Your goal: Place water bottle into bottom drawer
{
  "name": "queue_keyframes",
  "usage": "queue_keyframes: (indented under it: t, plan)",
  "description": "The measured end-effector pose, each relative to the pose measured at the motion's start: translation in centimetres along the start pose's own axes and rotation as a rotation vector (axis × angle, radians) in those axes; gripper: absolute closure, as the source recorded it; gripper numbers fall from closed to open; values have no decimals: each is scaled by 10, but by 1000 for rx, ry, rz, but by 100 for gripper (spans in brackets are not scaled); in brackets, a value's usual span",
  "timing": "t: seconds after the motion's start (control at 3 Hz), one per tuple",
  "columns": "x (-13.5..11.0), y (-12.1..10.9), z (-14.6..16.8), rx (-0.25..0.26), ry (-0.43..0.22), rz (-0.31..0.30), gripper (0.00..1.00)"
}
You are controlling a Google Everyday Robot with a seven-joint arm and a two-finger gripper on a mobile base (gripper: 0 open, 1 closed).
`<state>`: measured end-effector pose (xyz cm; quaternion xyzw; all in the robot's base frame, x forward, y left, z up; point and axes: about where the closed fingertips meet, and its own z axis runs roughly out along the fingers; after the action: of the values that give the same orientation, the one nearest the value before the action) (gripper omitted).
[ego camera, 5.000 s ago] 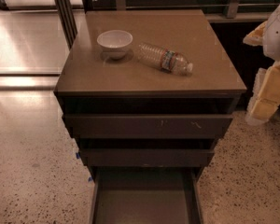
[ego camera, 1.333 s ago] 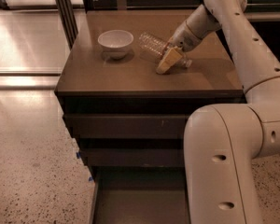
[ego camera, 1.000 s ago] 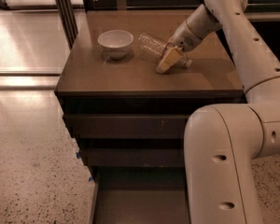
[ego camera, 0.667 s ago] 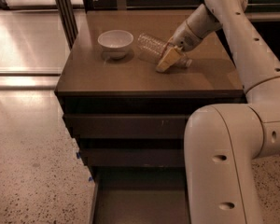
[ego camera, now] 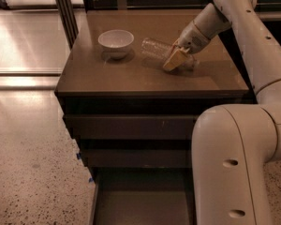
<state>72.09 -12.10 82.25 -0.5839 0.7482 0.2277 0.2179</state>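
The water bottle lies on its side on the brown cabinet top, right of the white bowl. It is clear and ribbed; its cap end shows to the right of my hand. My gripper comes down from the upper right and sits astride the bottle's label end, one tan finger pressed on its near side. The jaws look shut on the bottle, which rests on the top. The bottom drawer stands pulled out at the foot of the cabinet, its dark floor bare.
Two upper drawers with plain brown fronts are closed. My white arm's large lower link fills the lower right and hides the bottom drawer's right side. Speckled floor lies left of the cabinet.
Five seconds ago the arm was off to the right and the bottle lay alone. Now the gripper is on the bottle, whose base has shifted slightly. The gripper has since come down and closed.
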Motion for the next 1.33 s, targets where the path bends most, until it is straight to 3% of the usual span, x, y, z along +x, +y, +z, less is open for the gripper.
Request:
queue_keyframes:
  t: [0.33,0.67,1.0,1.33]
  plan:
    - [12,38,-21,-51,-42,44,100]
    - [16,82,-40,-79,-137,66,100]
    - [14,124,-60,-57,-274,81,100]
    - [20,164,-68,-11,-359,120,100]
